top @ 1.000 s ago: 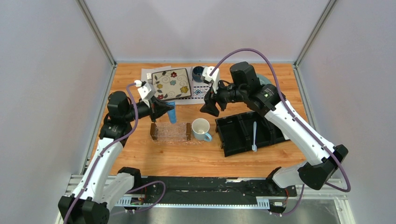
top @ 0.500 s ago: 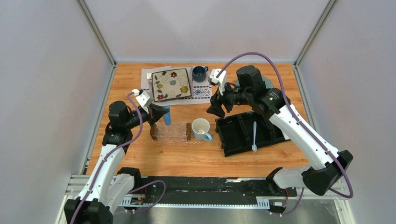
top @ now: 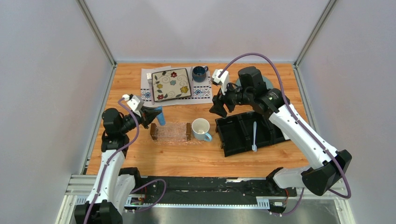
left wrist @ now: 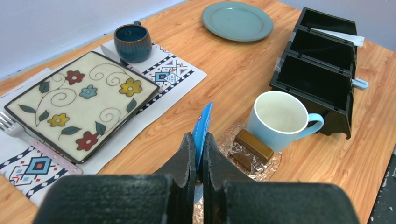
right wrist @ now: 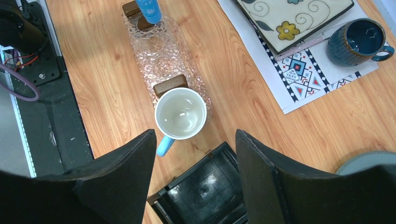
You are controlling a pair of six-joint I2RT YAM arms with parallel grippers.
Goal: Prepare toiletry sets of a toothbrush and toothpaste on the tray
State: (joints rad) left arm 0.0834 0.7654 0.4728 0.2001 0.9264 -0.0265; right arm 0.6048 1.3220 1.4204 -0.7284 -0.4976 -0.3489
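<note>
Blue squeeze tube is being held upright in the clenched left pincer, its free end poking past the tips. Directly beneath, the clear tray is sitting on the table; whether the tube is touching it, I cannot tell. Right pincer is hanging released, gripping nothing, with the white mug below it. Down to that pincer's side, the toothbrush is lying in the black organizer. Judgement: early stage, nothing is resting on the tray yet, and the toothbrush is waiting to be moved.
</note>
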